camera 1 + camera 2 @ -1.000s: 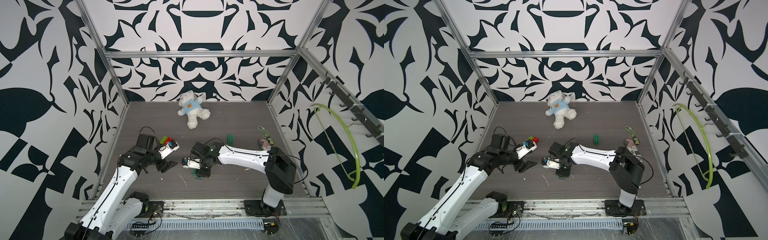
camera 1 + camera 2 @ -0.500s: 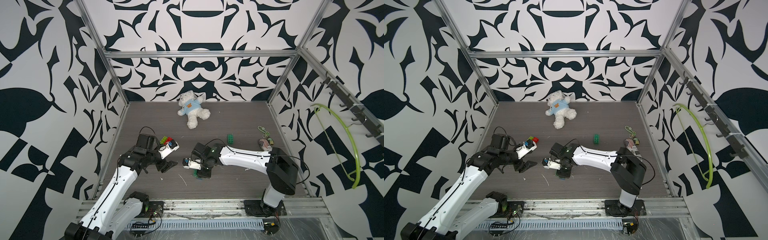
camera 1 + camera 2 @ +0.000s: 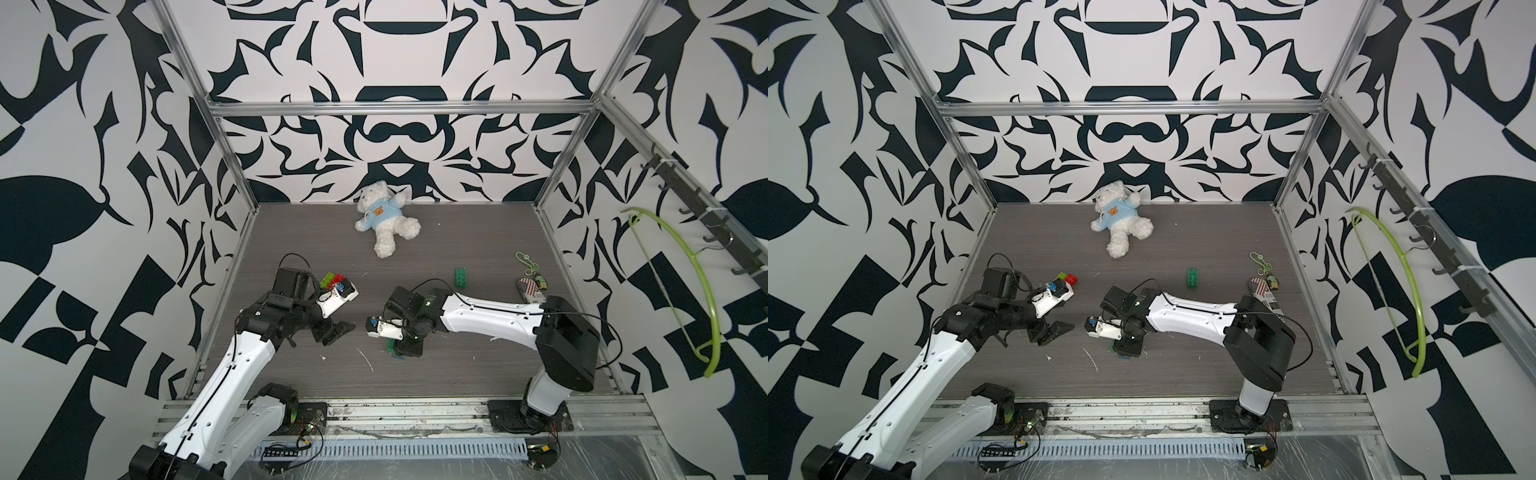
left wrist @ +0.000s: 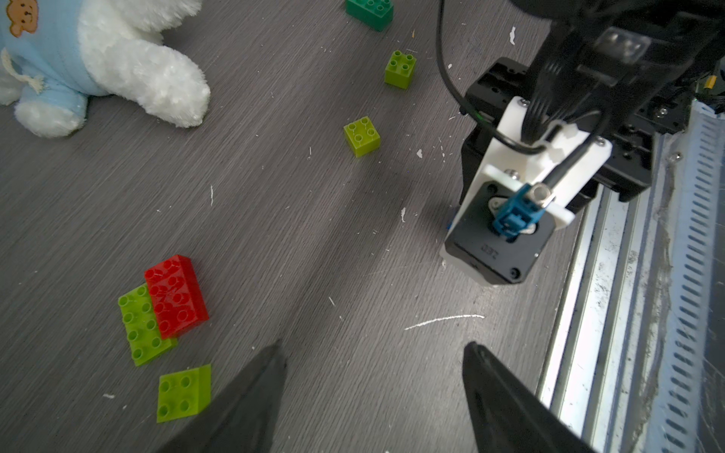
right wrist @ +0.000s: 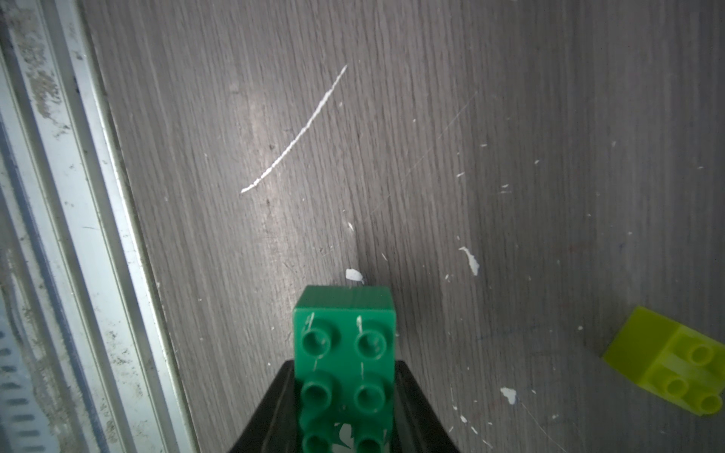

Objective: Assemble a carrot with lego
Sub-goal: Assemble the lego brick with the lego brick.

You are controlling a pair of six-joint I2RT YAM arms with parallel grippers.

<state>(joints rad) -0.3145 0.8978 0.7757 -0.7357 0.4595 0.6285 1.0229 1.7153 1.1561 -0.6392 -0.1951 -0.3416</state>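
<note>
My right gripper (image 5: 345, 378) is shut on a dark green lego brick (image 5: 345, 345), studs facing the camera, low over the floor near the front middle (image 3: 390, 345). To its left, my left gripper (image 4: 374, 347) hangs open and empty above bare floor, also seen in a top view (image 3: 337, 330). In the left wrist view a red brick (image 4: 176, 296) lies partly on a lime green brick (image 4: 139, 333), with a sloped lime brick (image 4: 184, 392) beside them. Two small lime bricks (image 4: 361, 135) (image 4: 400, 68) lie apart. Another dark green brick (image 3: 461, 277) lies further right. The carrot is out of view.
A white teddy bear (image 3: 384, 216) in a blue shirt lies at the back. Keychain trinkets (image 3: 532, 286) sit by the right wall, where a lime hanger (image 3: 702, 291) hangs. An aluminium rail (image 3: 374, 411) runs along the front edge. A lime brick (image 5: 671, 361) lies near the right gripper.
</note>
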